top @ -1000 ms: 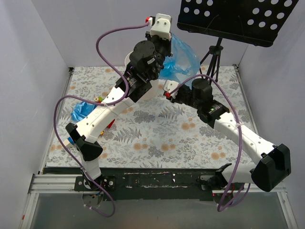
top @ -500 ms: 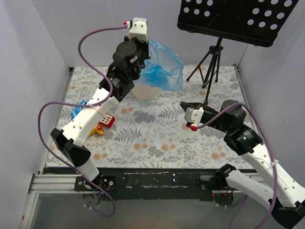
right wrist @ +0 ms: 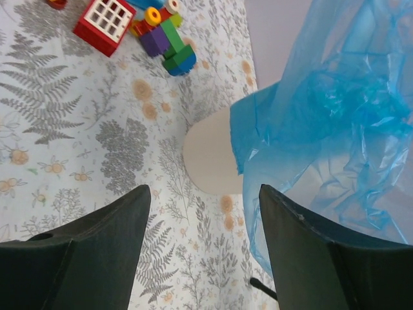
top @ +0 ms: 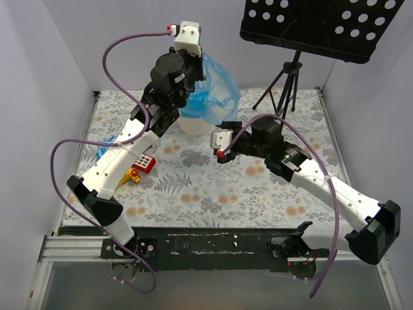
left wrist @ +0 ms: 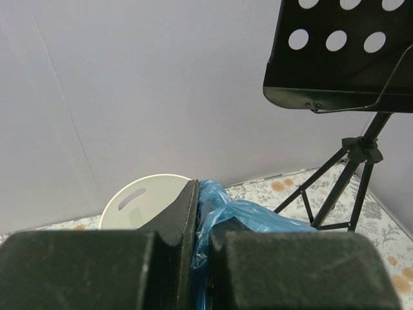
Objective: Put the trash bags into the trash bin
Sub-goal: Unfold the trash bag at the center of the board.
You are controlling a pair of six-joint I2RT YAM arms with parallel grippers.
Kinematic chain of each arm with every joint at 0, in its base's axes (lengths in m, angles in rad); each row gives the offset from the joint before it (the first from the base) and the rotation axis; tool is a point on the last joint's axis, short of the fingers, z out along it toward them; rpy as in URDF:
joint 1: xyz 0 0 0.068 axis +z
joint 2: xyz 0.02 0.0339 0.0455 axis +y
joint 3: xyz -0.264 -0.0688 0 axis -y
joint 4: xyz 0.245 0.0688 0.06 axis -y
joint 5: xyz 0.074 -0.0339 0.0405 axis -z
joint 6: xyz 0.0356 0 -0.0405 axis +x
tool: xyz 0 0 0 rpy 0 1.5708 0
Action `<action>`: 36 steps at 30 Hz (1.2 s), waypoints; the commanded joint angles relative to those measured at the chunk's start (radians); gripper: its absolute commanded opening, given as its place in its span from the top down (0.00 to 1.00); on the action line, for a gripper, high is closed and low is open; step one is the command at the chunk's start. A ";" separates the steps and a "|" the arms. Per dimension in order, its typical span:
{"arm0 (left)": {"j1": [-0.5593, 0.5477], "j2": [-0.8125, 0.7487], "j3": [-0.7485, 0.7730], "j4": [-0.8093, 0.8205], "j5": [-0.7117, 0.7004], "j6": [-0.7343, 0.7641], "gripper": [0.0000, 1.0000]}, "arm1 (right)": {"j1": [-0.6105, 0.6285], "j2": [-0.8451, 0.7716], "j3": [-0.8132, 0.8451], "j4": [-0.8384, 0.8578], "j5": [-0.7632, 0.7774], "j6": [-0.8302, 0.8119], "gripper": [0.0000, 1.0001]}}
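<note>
The left hand (left wrist: 201, 226) is raised high and pinched narrow on a fold of the bag (top: 216, 84), with blue film squeezed between its two fingers (left wrist: 97, 271). It likely holds the sheet up so the film can hang open and drop straight down, not drag over the tabletop (top: 213, 187). From that pinch the bag billows out and falls toward the bin (left wrist: 139, 194), which stands upright just below and beside the hand, its handle slot facing the left wrist camera. The lowest folds reach the bin's rim and cover part of it; whether any film is already inside cannot be told. The right hand (right wrist: 204, 194) is low and spread wide, holding nothing. It points at the bin's side and the hanging film. I judge it is placed there to catch the loose lower edge or steady the bin while the sheet is fed in. Being thin and slippery, the film may cling to the rim or spill over the outside, so the slack needs gathering over the mouth before release. Farther out, toy blocks (top: 142, 165) lie near the left arm, a second bag (top: 105, 150) shows partly under that arm, and a music stand (top: 316, 26) rises at the far right.
</note>
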 commanded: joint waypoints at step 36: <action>-0.002 -0.227 -0.291 -0.029 0.063 -0.028 1.00 | -0.001 -0.191 -0.092 0.002 0.041 -0.069 0.99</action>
